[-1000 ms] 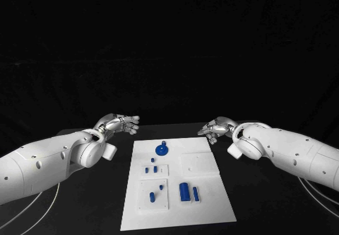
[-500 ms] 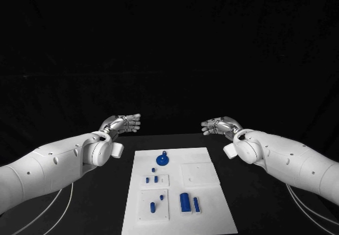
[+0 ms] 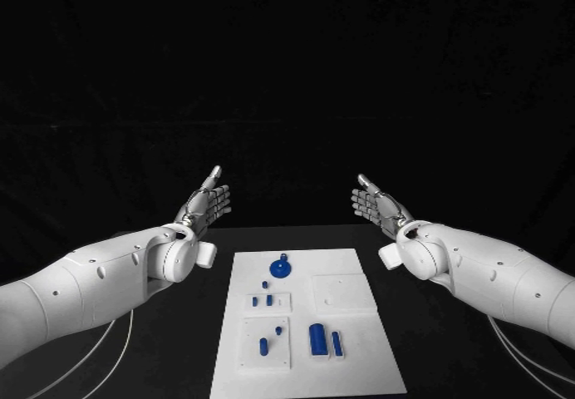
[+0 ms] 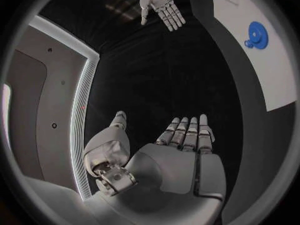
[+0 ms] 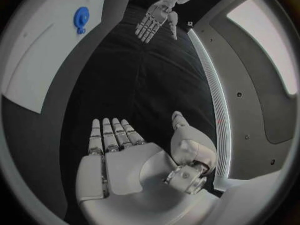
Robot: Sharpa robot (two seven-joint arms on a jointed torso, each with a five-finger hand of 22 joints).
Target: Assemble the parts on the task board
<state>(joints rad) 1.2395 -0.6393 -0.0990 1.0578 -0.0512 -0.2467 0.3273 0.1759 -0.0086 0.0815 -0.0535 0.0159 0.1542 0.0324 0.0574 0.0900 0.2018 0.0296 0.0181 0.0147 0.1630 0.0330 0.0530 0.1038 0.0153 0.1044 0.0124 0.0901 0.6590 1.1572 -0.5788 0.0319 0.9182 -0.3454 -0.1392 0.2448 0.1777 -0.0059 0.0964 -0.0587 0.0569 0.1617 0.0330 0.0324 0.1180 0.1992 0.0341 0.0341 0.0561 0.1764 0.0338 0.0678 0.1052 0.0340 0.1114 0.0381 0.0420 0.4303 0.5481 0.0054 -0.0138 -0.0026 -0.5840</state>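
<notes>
Fingers are spread flat on the left hand (image 3: 206, 204) and right hand (image 3: 377, 204), holding nothing, beyond the task board's (image 3: 347, 370) far edge. The blue parts (image 3: 321, 338) are tiny, so a rough grab may knock them away

Dim black backdrop, sharp focus, fisheye-bent edges

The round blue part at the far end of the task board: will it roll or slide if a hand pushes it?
The round blue part looks flat like a disc, so it would probably slide, not roll. It seems small and likely light. The task board looks smooth, so it may slip easily.
</notes>
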